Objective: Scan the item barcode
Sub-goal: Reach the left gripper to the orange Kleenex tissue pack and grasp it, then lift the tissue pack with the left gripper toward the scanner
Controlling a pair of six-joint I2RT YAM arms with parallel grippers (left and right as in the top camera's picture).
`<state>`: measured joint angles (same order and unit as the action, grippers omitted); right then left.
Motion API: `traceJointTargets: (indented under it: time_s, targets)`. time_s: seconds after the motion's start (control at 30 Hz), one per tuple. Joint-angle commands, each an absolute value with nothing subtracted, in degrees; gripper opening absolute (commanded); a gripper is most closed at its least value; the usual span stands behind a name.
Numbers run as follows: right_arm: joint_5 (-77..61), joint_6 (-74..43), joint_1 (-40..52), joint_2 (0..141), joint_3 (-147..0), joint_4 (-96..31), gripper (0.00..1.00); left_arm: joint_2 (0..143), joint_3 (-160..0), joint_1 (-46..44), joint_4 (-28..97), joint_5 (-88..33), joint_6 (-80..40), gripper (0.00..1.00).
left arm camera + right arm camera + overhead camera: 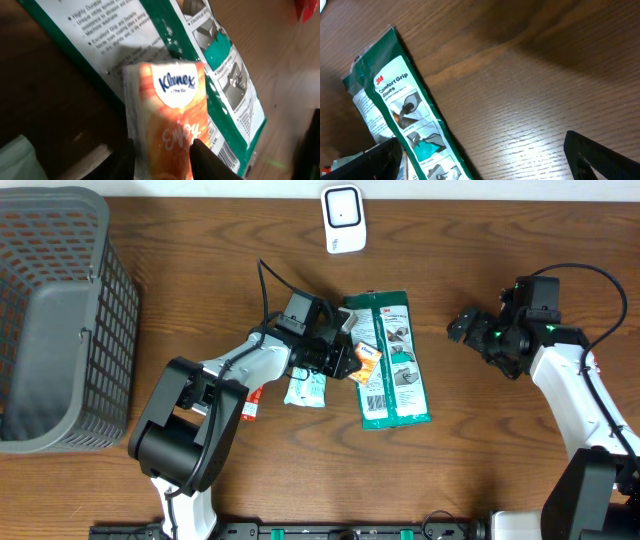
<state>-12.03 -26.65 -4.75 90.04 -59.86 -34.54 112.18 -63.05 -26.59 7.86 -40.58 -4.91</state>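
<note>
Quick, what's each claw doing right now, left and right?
Left claw: part open, closing around the orange Kleenex pack.
Right claw: open, holding nothing.

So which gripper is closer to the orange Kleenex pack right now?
Left. The left gripper sits right at the Kleenex pack, fingers on either side of it. The right gripper hangs open across the table, beyond the glove packages.

Glossy plastic wraps the Kleenex pack [172, 115] and green glove packet [392, 360]; the wood-grain table [530, 75] looks smooth.
</note>
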Motion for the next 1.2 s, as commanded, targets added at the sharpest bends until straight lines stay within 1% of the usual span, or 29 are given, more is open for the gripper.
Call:
traceJointTargets:
  time_s: [0.0,0.07,0.17,0.2,0.23,0.27,0.4,0.47,0.53,0.63,0.8,0.83,0.87,0.9,0.97,1.0,1.07,1.17]
  targets:
    - [-12.3,-26.1,-5.2,89.4,-59.9,-34.5,0.99,112.7,-64.1,-26.7,9.0,-42.5,-5.0,0.33]
    - [-12.3,-26.1,-5.2,89.4,-59.9,-34.5,0.99,112.7,-64.0,-26.7,9.2,-42.5,-5.0,0.26]
    - [-12.3,-26.1,-5.2,89.4,-59.9,-34.5,0.99,112.7,-64.0,-26.7,9.1,-42.5,-5.0,0.24]
    - [-12.3,-26.1,-5.2,89.4,-59.9,-34.5,0.99,112.7,-64.0,-26.7,9.1,-42.5,-5.0,0.27]
    - [-12.3,-26.1,-5.2,89.4,-59.9,-34.5,0.99,112.7,-64.0,-26.7,9.1,-42.5,-5.0,0.44]
    - [-12.3,-26.1,-5.2,89.4,-59.9,-34.5,0.99,112.7,-64.0,-26.7,9.1,-42.5,-5.0,0.46]
    - [-12.3,-26.1,-5.2,89.4,-59.9,-34.5,0.99,113.1,-64.0,-27.0,6.6,-42.2,-5.0,0.46]
    - [-12.3,-26.1,-5.2,89.4,-59.9,-34.5,0.99,113.2,-64.0,-27.0,6.3,-39.4,-5.0,0.46]
    - [-12.3,-26.1,-5.2,89.4,-59.9,-34.5,0.99,113.4,-64.0,-27.0,6.3,-38.4,-5.0,0.44]
    - [-12.3,-26.1,-5.2,89.4,-59.9,-34.5,0.99,114.0,-64.0,-27.1,6.3,-38.4,-5.0,0.4]
    - [-12.3,-26.1,-5.2,89.4,-59.9,-34.5,0.99,115.8,-64.0,-28.8,6.3,-38.6,-5.0,0.4]
    - [-12.3,-26.1,-5.2,89.4,-59.9,-34.5,0.99,115.9,-64.0,-29.4,6.5,-38.6,-5.0,0.36]
    - [-12.3,-26.1,-5.2,89.4,-59.9,-34.5,0.99,115.9,-64.0,-30.1,6.5,-38.7,-5.0,0.3]
    - [-12.3,-26.1,-5.2,89.4,-59.9,-34.5,0.99,115.8,-64.0,-30.5,6.5,-39.7,-5.0,0.26]
    - [-12.3,-26.1,-5.2,89.4,-59.9,-34.5,0.99,115.7,-64.0,-30.6,6.5,-41.6,-5.0,0.19]
    - [-12.3,-26.1,-5.2,89.4,-59.9,-34.5,0.99,115.6,-64.0,-30.4,6.5,-42.0,-5.3,0.15]
    - [-12.3,-26.1,-5.2,89.4,-59.9,-34.5,0.99,115.1,-64.0,-29.7,6.4,-42.1,-7.7,0.08]
    - [-12.3,-26.1,-5.2,89.4,-59.9,-34.5,0.99,113.4,-64.1,-27.9,5.8,-44.6,-8.9,0.07]
